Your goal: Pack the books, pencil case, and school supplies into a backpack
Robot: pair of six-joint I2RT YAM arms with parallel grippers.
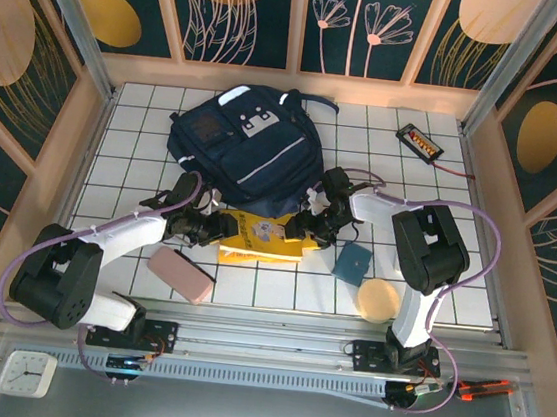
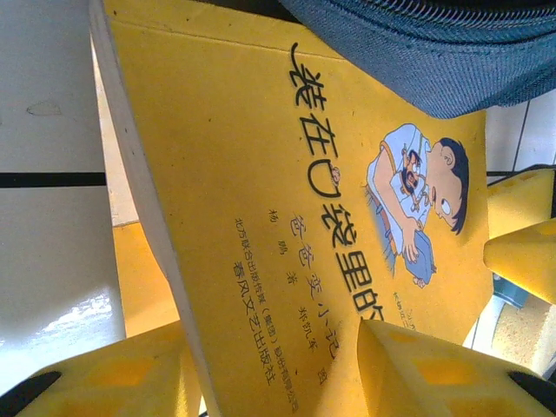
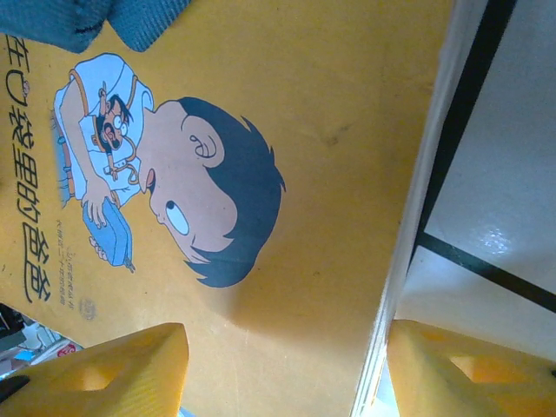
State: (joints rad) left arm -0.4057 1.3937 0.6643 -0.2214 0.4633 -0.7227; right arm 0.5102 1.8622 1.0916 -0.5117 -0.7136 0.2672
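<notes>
My left fingers [image 2: 417, 373] and right fingers [image 3: 95, 373] stood open astride the book [image 1: 260, 239] at the backpack's [image 1: 241, 144] six o'clock, case [image 1: 180, 275] and pad [image 1: 352, 263] unpacked.

We record the table [image 1: 135, 142] as white tiles ruled with a dark grid. At 12 o'clock, the backpack [image 1: 245, 144]: navy blue, white-grey patches. At centre, the book [image 1: 263, 239]: bright yellow cover, black script, a cartoon boy with dark navy hair. At 7 o'clock, the pencil case [image 1: 180, 275]: plain pale pink. At 4 o'clock, the pad [image 1: 352, 263]: teal. At 5 o'clock, the disc [image 1: 379, 300]: tan. At 2 o'clock, the device [image 1: 419, 142]: black, orange buttons. We note the walls [image 1: 228, 32]: dark teal, gold discs, pale line-drawn plants.
</notes>
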